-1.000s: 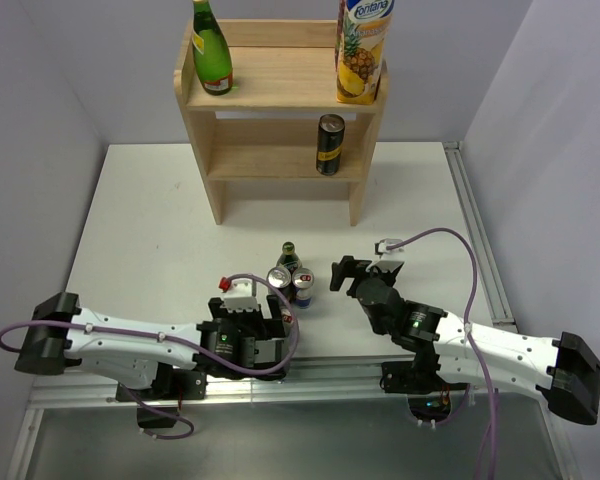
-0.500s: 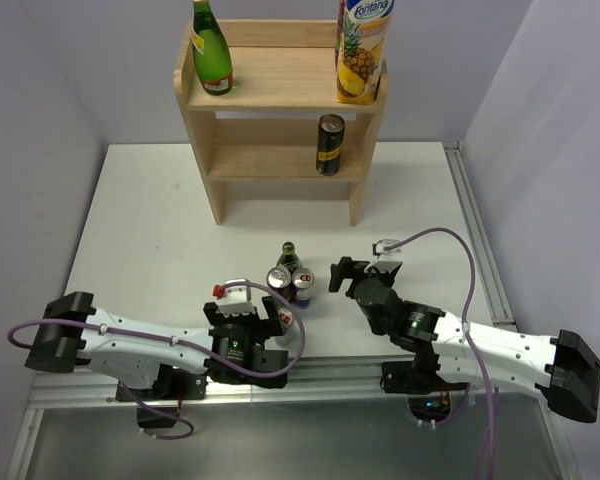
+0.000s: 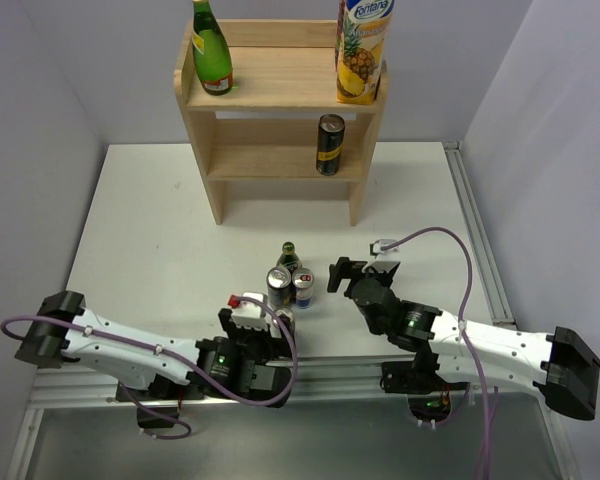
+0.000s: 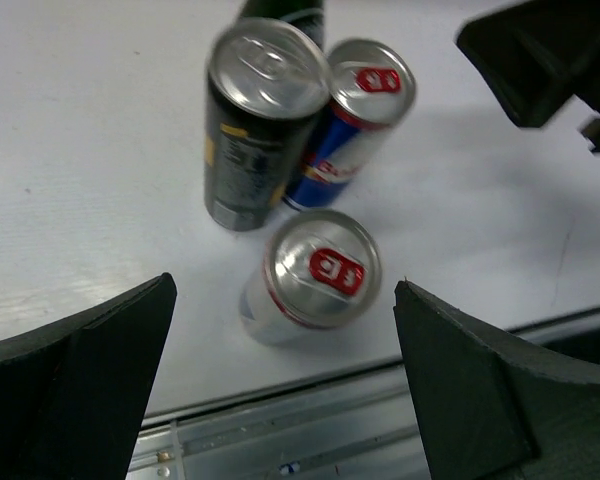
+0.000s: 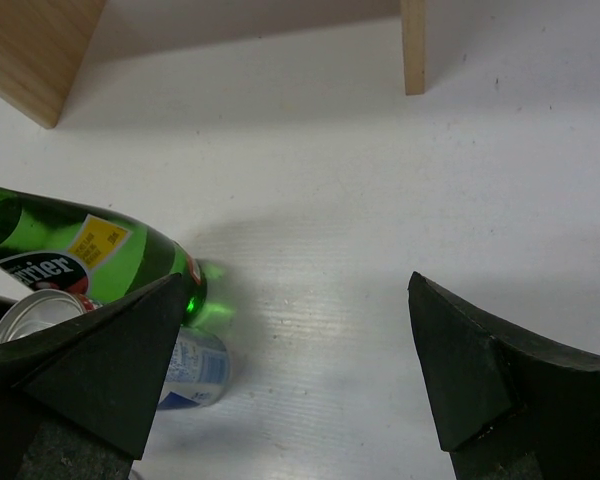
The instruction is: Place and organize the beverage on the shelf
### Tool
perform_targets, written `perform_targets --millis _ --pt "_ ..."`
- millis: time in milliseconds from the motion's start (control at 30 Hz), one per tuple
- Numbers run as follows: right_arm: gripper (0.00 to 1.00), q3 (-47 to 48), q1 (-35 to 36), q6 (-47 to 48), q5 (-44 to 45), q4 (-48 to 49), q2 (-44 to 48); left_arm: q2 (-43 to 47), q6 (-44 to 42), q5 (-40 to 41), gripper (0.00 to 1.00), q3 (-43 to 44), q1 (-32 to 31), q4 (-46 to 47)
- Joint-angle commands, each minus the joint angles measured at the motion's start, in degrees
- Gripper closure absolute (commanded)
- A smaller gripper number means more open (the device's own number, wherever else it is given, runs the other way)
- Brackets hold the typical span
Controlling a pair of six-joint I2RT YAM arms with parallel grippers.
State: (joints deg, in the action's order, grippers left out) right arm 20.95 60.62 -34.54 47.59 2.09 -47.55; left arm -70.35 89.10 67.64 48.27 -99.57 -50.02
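The light-wood shelf (image 3: 276, 92) stands at the back; its feet show in the right wrist view (image 5: 28, 50). On its top board are a green bottle (image 3: 211, 52) and a juice carton (image 3: 363, 50); a black can (image 3: 329, 144) is on the lower tier. On the table stand a small green bottle (image 3: 288, 253) (image 5: 80, 250), a black can (image 3: 279, 281) (image 4: 258, 120), a blue can (image 3: 302, 281) (image 4: 352, 115) and a silver can (image 3: 283, 317) (image 4: 315, 272). My left gripper (image 3: 267, 326) (image 4: 285, 290) is open, with the silver can between its fingertips, untouched. My right gripper (image 3: 342, 272) (image 5: 298, 285) is open and empty, just right of the cluster.
Grey walls close in the table on the left, back and right. A metal rail (image 3: 478, 240) runs along the right edge and another (image 4: 280, 430) along the near edge, close in front of the silver can. The right gripper's finger (image 4: 540, 55) shows in the left wrist view.
My left wrist has shifted right and toward the cans, bringing its open fingers around the silver can. The right arm has barely moved. The drinks have not moved.
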Motion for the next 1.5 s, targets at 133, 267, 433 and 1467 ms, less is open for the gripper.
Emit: perform_targets --millis 133,267,433,1467 --pt "0.0 1.2 0.55 0.35 2.24 1.6 -1.41 -6.63 -7.63 -1.28 0.01 0.42 -3.44 11.78" --pt "0.0 1.02 0.64 0.27 2.15 1.6 -1.14 -10.06 -4.65 -0.23 0.01 -0.63 -3.44 12.92" --pt "0.0 0.93 0.73 0.18 1.98 1.6 -1.14 -16.48 5.44 3.81 0.01 -2.39 -3.09 10.74" --pt "0.0 2.43 2.84 0.62 2.06 2.22 -5.01 -37.94 14.29 10.33 0.03 -1.07 1.13 15.8"
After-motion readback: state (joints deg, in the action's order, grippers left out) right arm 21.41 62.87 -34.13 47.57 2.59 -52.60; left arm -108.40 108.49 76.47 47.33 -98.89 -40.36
